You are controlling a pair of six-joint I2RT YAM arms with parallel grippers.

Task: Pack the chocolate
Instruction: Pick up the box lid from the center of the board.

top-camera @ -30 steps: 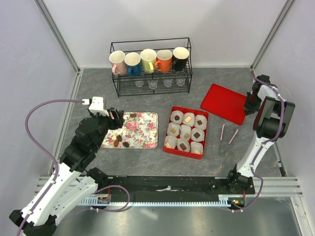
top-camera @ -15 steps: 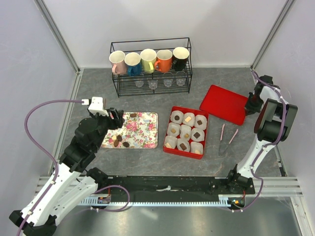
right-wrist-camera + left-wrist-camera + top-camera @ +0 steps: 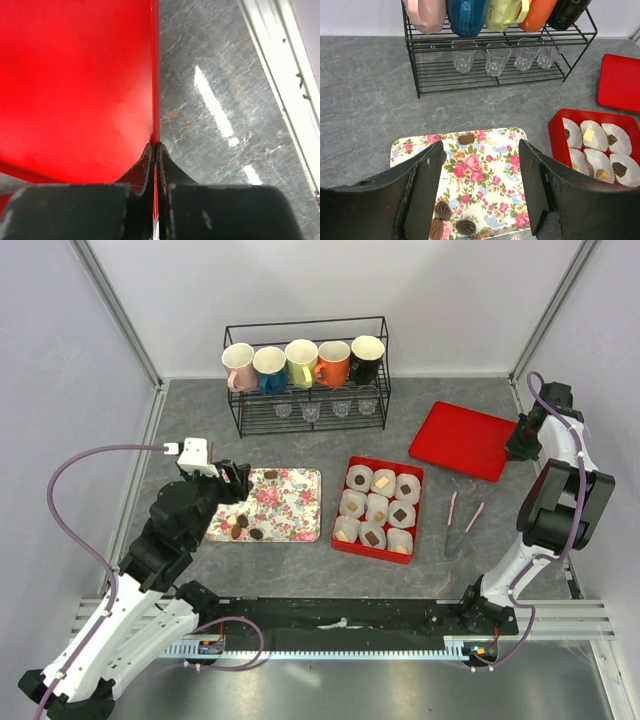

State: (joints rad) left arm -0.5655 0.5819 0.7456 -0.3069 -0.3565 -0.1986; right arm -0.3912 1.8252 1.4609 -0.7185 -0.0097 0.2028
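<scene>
Between the right fingers (image 3: 139,172): red lid (image 3: 75,75) edge

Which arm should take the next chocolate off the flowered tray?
Left. The left gripper hangs open over the flowered tray, with chocolates well below its fingers. The right gripper is far from it, shut on the red lid at its edge.

Yellow-green mug (image 3: 504,11) bears slanted script lettering, too unclear to read with certainty
</scene>
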